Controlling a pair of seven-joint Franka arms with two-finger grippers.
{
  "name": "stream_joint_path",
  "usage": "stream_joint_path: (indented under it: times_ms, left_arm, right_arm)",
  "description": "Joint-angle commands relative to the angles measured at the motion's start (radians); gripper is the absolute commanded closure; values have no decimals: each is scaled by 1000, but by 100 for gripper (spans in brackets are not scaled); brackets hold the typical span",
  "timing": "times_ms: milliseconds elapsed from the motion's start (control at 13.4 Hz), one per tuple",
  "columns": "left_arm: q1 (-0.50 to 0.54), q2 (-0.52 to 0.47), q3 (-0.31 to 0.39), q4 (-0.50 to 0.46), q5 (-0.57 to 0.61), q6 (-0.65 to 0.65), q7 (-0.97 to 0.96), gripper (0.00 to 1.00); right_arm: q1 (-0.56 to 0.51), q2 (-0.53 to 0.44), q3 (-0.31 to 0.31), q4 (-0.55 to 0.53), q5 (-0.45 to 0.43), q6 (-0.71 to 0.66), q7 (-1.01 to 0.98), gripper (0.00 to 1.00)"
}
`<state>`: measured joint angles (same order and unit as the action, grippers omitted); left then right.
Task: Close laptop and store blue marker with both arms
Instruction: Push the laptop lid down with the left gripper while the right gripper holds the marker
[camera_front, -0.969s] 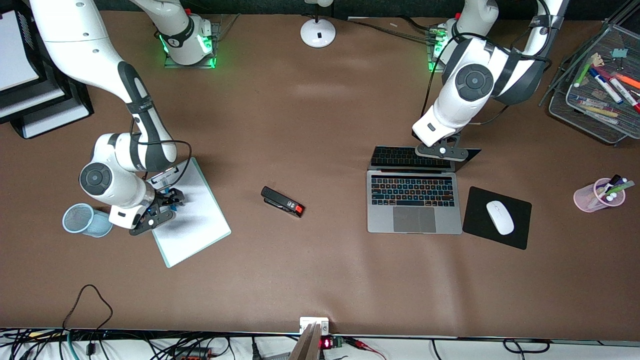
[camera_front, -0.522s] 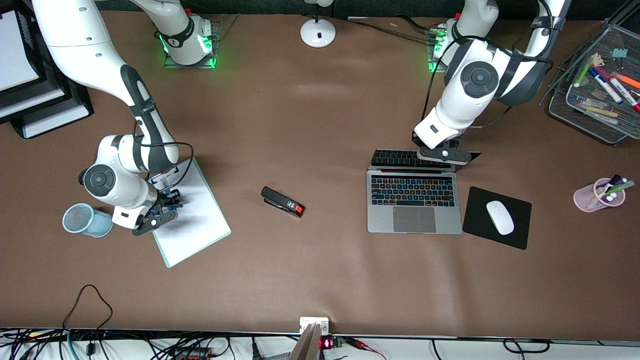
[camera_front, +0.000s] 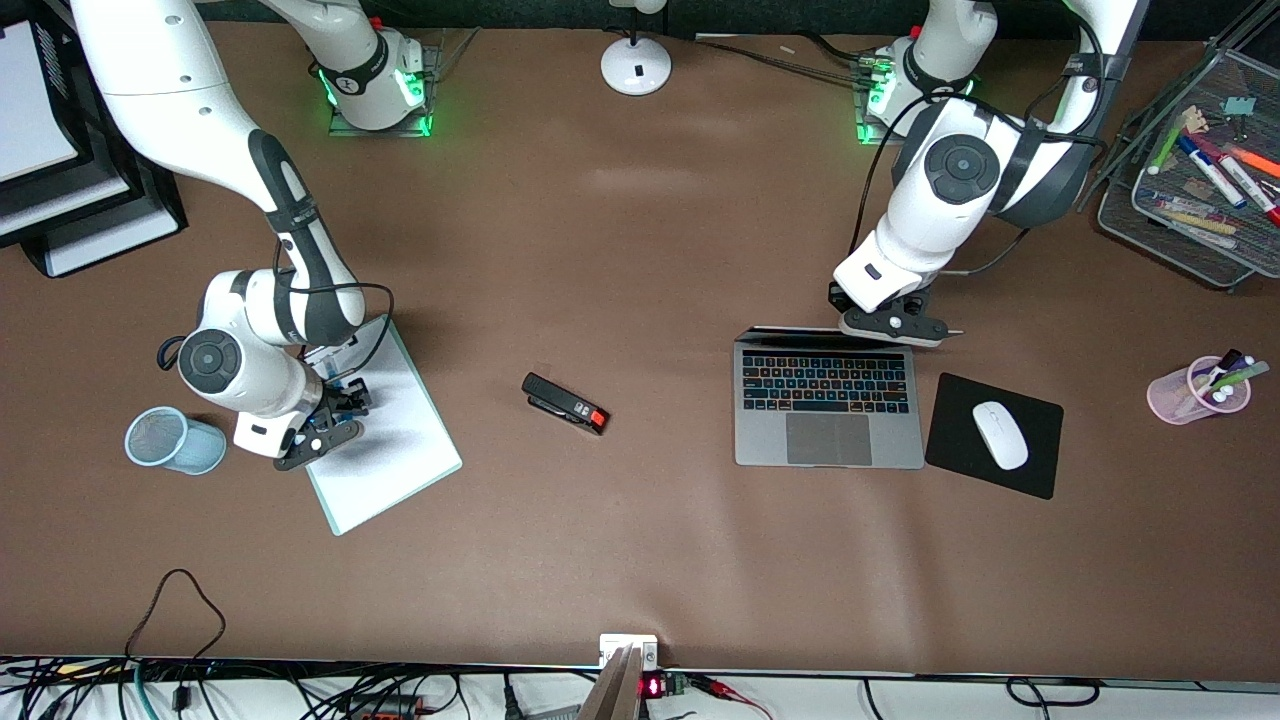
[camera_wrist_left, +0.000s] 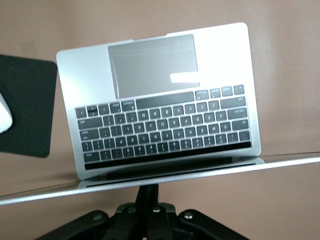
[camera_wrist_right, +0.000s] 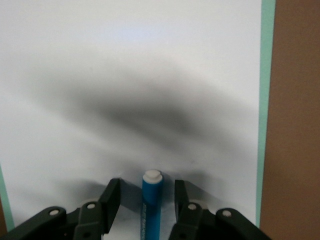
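The silver-grey laptop (camera_front: 828, 405) lies open toward the left arm's end of the table. Its lid (camera_front: 800, 335) stands about upright and shows edge-on from above. My left gripper (camera_front: 893, 322) is shut, and its joined fingertips (camera_wrist_left: 148, 192) touch the lid's top edge (camera_wrist_left: 280, 161). The blue marker (camera_wrist_right: 151, 205), whitish end outward, lies on a white board with a teal rim (camera_front: 400, 450). My right gripper (camera_front: 338, 408) is down over it. Its fingers (camera_wrist_right: 112, 192) stand on either side of the marker with a gap on each side, so that gripper is open.
A pale blue mesh cup (camera_front: 160, 438) lies close beside the right wrist. A black stapler (camera_front: 565, 403) sits mid-table. A white mouse (camera_front: 1000, 434) rests on a black mouse pad (camera_front: 950, 450) next to the laptop. A pink pen cup (camera_front: 1195, 392) and a wire tray (camera_front: 1190, 200) stand at the left arm's end.
The left gripper has pushed the laptop lid from leaning back to about upright. The right gripper's fingers have drawn in around the blue marker, and that wrist has shifted slightly.
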<state>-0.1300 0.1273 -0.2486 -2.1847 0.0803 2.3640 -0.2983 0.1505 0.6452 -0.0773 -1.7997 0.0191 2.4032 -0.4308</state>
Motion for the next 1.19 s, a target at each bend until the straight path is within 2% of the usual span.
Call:
stream_joint_path:
  times_ms: [0, 149, 522, 895, 1118]
  left_arm:
    - [4, 52, 17, 31, 27, 62, 11, 100]
    - [4, 78, 26, 31, 27, 118, 11, 100]
    - [-6, 146, 58, 40, 29, 243, 11, 100]
    - [-10, 224, 61, 126, 27, 261, 11, 100]
    - [-11, 281, 72, 170, 55, 282, 11, 100]
  right_arm:
    - [0, 2, 1, -1, 13, 13, -19, 49]
    - [-2, 2, 1, -3, 19, 23, -13, 56]
    - [-8, 8, 1, -1, 19, 27, -5, 65]
    - [-6, 10, 1, -1, 21, 27, -2, 77]
    - [-5, 8, 1, 0, 24, 27, 0, 87]
